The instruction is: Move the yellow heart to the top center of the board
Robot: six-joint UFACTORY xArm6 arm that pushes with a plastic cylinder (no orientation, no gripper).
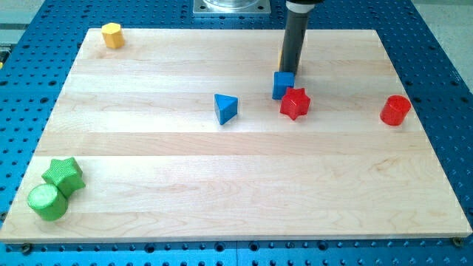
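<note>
My tip [287,72] rests on the board in the upper middle, a little right of centre. Only a thin yellow sliver [280,59] shows at the rod's left edge; it looks like the yellow heart, mostly hidden behind the rod. A blue cube [282,84] sits just below the tip and seems to touch it. A red star [294,103] lies against the cube's lower right.
A blue triangle [226,108] lies left of the cube. A red cylinder [395,110] is at the right. A yellow hexagon [111,35] is at the top left corner. A green star [63,174] and a green cylinder [48,201] sit at the bottom left.
</note>
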